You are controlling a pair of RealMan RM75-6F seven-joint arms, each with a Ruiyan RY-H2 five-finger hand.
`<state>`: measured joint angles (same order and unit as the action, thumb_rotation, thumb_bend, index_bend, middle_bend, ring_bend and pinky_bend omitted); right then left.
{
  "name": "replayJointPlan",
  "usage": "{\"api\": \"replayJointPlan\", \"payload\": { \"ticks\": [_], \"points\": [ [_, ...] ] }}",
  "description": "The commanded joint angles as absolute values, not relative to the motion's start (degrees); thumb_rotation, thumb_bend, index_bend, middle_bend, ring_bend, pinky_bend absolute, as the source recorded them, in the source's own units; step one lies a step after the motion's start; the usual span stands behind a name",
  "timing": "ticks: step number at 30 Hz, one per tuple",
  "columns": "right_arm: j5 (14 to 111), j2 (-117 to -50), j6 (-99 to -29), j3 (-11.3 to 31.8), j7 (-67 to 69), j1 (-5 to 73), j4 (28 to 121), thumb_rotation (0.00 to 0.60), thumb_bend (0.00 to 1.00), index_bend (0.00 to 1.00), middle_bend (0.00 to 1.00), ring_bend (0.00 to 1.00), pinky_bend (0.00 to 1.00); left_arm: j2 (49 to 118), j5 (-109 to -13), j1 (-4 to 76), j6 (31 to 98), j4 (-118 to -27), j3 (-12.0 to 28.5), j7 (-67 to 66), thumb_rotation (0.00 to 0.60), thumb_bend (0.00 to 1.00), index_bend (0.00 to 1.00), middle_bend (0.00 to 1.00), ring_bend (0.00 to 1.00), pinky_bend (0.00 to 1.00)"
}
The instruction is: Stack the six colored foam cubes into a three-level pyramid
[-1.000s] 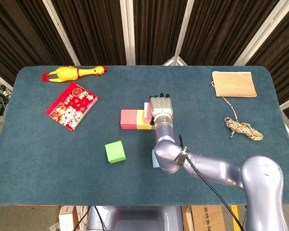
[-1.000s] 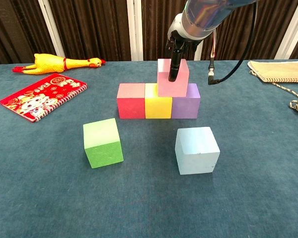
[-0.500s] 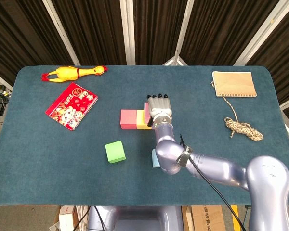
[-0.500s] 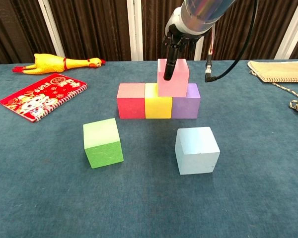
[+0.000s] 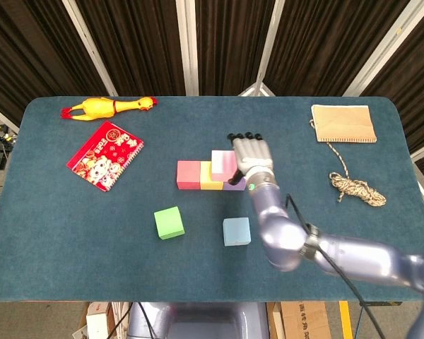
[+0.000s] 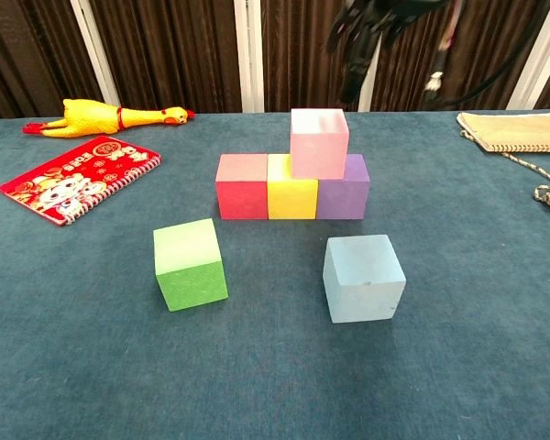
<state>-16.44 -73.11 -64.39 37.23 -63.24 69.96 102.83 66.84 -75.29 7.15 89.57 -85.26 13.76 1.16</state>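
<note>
From the head view, the right hand [image 5: 251, 157] hangs just right of the stack, fingers spread and straight, holding nothing. The pink cube [image 5: 224, 163] sits on the second level, over the yellow cube [image 5: 210, 176] and the purple cube [image 5: 234, 185], with the red cube [image 5: 189, 174] closing the bottom row on the left. The green cube [image 5: 169, 222] and the light blue cube [image 5: 236, 231] lie loose on the table [image 5: 71, 233], nearer the robot. The left hand is out of sight.

So the base is done and the second level is half built. By my reading, the next move calls for fetching one loose cube and setting it over the red–yellow seam, beside the pink one.

The chest view shows what the overhead hides: the pink cube [image 6: 319, 142] rests squarely across the yellow–purple seam. The hand [image 6: 362, 41] there is a dark blur above, probably clear of the stack.
</note>
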Motion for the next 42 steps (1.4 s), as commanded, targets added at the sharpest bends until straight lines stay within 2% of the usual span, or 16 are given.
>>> {"api": "replayJointPlan", "payload": {
  "ticks": [1, 7, 10, 13, 18, 23, 27, 31, 38, 42],
  "points": [
    [-0.5, -60.3, -70.4, 37.3, -53.3, 57.9, 117.2, 0.600, 0.19, 0.12, 0.14, 0.02, 0.00, 66.3, -76.1, 6.8, 90.0, -86.3, 13.3, 1.5, 0.600, 0.15, 0.13, 0.15, 0.00, 0.00],
    [13.5, -45.4, -69.1, 35.9, -41.7, 41.2, 128.6, 0.600, 0.19, 0.12, 0.14, 0.02, 0.00, 64.8, -77.1, 6.8, 88.5, -90.2, 12.0, 1.1, 0.600, 0.13, 0.12, 0.15, 0.00, 0.00],
    [26.7, -40.0, -66.3, 32.9, -33.0, 30.9, 131.1, 0.600, 0.19, 0.12, 0.14, 0.02, 0.00, 62.6, -75.4, 7.8, 84.8, -93.8, 11.8, -0.6, 0.600, 0.13, 0.13, 0.16, 0.00, 0.00],
    [41.3, -38.7, -65.7, 28.6, -23.9, 21.7, 130.2, 0.600, 0.19, 0.12, 0.14, 0.02, 0.00, 59.6, -73.0, 9.7, 79.8, -98.2, 12.1, -2.6, 0.600, 0.13, 0.13, 0.16, 0.00, 0.00],
    [63.4, -40.7, -69.9, 20.8, -10.8, 10.7, 123.6, 0.600, 0.19, 0.12, 0.14, 0.02, 0.00, 53.9, -66.8, 13.9, 70.9, -106.0, 13.6, -6.4, 0.600, 0.10, 0.13, 0.16, 0.00, 0.00],
    [76.7, -45.9, -78.0, 14.8, -1.9, 4.2, 116.9, 0.600, 0.19, 0.12, 0.14, 0.02, 0.00, 50.1, -60.6, 18.0, 64.3, -113.3, 14.4, -10.7, 0.600, 0.07, 0.14, 0.16, 0.00, 0.00],
    [82.4, -50.5, -81.4, 10.1, 0.9, 1.3, 112.4, 0.600, 0.19, 0.12, 0.14, 0.02, 0.00, 50.5, -56.2, 21.1, 63.1, -117.2, 13.9, -17.8, 0.600, 0.05, 0.14, 0.16, 0.00, 0.00],
    [85.8, -54.9, -83.7, 7.2, 2.1, -0.3, 108.2, 0.600, 0.19, 0.12, 0.14, 0.02, 0.00, 53.0, -50.1, 24.5, 62.7, -120.4, 13.2, -23.7, 0.600, 0.05, 0.14, 0.17, 0.00, 0.00],
    [86.0, -59.0, -83.3, 5.5, 3.4, -0.2, 103.1, 0.600, 0.19, 0.13, 0.14, 0.02, 0.00, 57.7, -41.6, 30.4, 63.8, -124.0, 12.5, -32.1, 0.600, 0.05, 0.16, 0.21, 0.00, 0.00],
    [85.5, -60.5, -83.7, 5.4, 3.7, -0.2, 100.9, 0.600, 0.19, 0.13, 0.14, 0.02, 0.00, 62.0, -37.4, 33.7, 66.9, -124.6, 12.8, -35.8, 0.600, 0.05, 0.17, 0.21, 0.00, 0.00]
  ]
}}
